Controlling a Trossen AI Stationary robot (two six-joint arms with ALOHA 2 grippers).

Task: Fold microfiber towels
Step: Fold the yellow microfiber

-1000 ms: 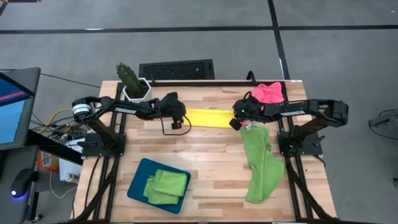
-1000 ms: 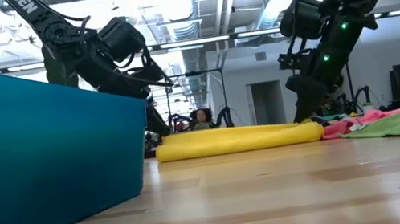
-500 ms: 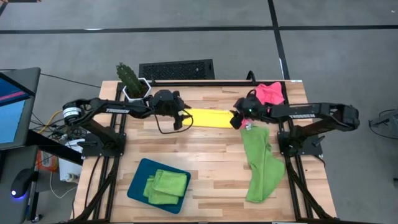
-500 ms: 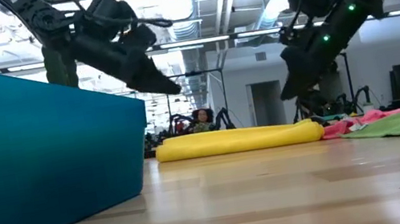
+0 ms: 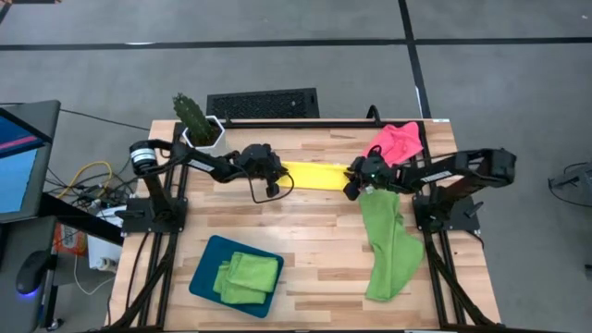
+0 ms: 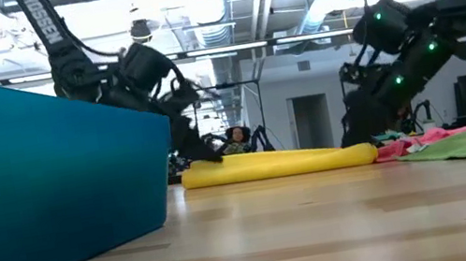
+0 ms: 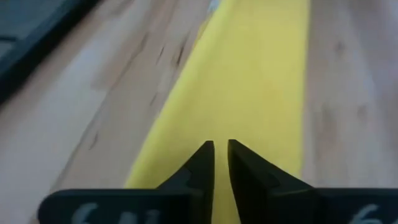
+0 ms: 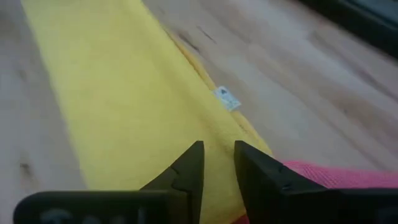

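Note:
A yellow towel (image 5: pixel 314 174), folded into a long narrow strip, lies flat on the wooden table between my two grippers. My left gripper (image 7: pixel 221 152) is down at the strip's left end (image 6: pixel 198 174), its fingers drawn to a narrow slit. My right gripper (image 8: pixel 216 152) stands open over the strip's right end (image 5: pixel 347 178), one finger on either side of a ridge of cloth. A pink towel (image 5: pixel 398 141) lies crumpled at the far right corner. A lime green towel (image 5: pixel 387 242) lies spread along the right side. My left gripper has its fingertips (image 7: pixel 205 155) on the strip's left end (image 7: pixel 186 143), slanting down from the table's left and lying along the strip. Yellow cloth shows in the slit; one layer or several, I cannot tell. The towel lies flat on the table. My right gripper is low over the strip's right end (image 8: pixel 186 124); whether it touches the cloth I cannot tell.
A dark teal tray (image 5: pixel 205 277) with folded green towels (image 5: pixel 248 277) sits at the near left. A potted cactus (image 5: pixel 196 125) stands at the far left corner and a black grille (image 5: pixel 264 102) lies beyond the far edge. Bare wood lies in the table's middle.
Both grippers rose a little and then sank onto the ends of the yellow strip, ending less nose-down than at first. My left one has come down farthest, from well above the towel to its left end. The towel has kept its place and shape.

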